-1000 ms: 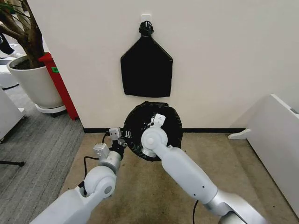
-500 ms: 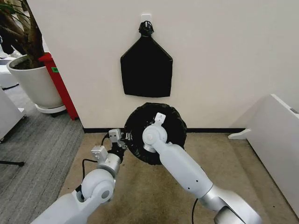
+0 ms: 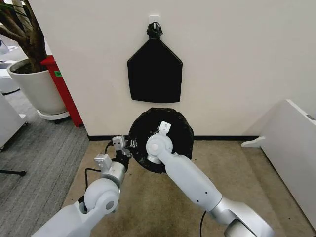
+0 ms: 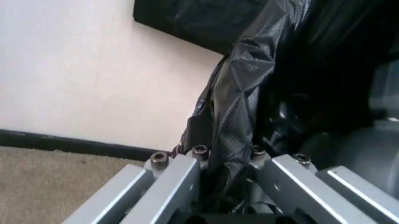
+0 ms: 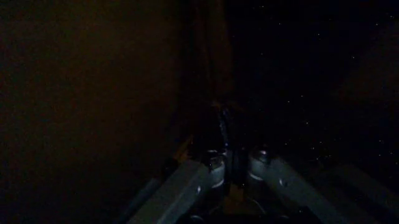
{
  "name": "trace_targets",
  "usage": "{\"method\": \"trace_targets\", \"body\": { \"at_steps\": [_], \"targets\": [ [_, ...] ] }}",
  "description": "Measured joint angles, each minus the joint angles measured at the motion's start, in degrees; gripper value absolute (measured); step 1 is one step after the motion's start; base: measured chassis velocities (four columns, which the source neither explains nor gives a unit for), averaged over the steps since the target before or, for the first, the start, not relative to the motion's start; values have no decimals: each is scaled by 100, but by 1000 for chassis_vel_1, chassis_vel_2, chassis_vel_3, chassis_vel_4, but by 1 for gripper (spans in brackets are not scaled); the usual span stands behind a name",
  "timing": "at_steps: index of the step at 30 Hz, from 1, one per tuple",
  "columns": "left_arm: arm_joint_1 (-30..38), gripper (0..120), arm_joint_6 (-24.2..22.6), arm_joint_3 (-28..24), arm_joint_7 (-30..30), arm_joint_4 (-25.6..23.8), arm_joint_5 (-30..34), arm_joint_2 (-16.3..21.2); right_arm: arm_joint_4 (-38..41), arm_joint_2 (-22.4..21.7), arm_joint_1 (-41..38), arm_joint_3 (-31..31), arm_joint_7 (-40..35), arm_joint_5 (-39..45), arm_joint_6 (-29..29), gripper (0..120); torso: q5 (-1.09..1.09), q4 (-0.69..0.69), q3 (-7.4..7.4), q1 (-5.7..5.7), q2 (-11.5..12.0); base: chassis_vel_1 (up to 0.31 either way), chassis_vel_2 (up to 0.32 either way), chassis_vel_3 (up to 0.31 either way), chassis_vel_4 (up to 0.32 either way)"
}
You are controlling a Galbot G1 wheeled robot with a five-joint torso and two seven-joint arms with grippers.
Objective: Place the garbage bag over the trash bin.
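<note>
Since half a second ago the garbage bag sits slightly further toward the robot's left and a touch higher, and the right arm's elbow joint has shifted left with it; the left arm has barely moved. The bag is held open by the grippers, its round black mouth facing up, against the wall, straight ahead of both grippers and below the flat black bundle hanging on the wall.

The left gripper is at the bag's left edge with its fingers drawn close together, a fold of crinkled black plastic pinched between them. The right gripper reaches into the bag from above; in its wrist view the fingers stand nearly together with a thin dark fold running between them, so it appears clamped on the bag, though the darkness there makes this hard to read.

The trash bin is covered by the plastic and cannot be made out. In the head view the right gripper's fingertips are hidden behind its own wrist
</note>
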State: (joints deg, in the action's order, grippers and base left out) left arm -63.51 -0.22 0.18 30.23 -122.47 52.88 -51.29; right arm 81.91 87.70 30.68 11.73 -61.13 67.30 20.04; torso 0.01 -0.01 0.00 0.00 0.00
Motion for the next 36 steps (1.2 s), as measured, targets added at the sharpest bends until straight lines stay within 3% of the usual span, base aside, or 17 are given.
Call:
{"method": "trace_targets", "body": {
  "at_steps": [8, 25, 36],
  "targets": [
    [-24, 1, -7, 22, 11, -14, 13, 2, 44, 23, -1, 15, -49, -31, -5, 0, -1, 1, 0, 0, 0, 0, 0, 0, 0],
    [200, 1, 39, 181, -89, 418, -18, -69, 1272, -218, -167, 639, -1004, 1466, -86, 0, 0, 1, 0, 0, 0, 0, 0, 0, 0],
    [366, 1, 39, 186, -86, 421, 105, -89, 1045, -151, 22, 678, -903, 1156, -90, 0, -1, 1, 0, 0, 0, 0, 0, 0, 0]
  ]
}}
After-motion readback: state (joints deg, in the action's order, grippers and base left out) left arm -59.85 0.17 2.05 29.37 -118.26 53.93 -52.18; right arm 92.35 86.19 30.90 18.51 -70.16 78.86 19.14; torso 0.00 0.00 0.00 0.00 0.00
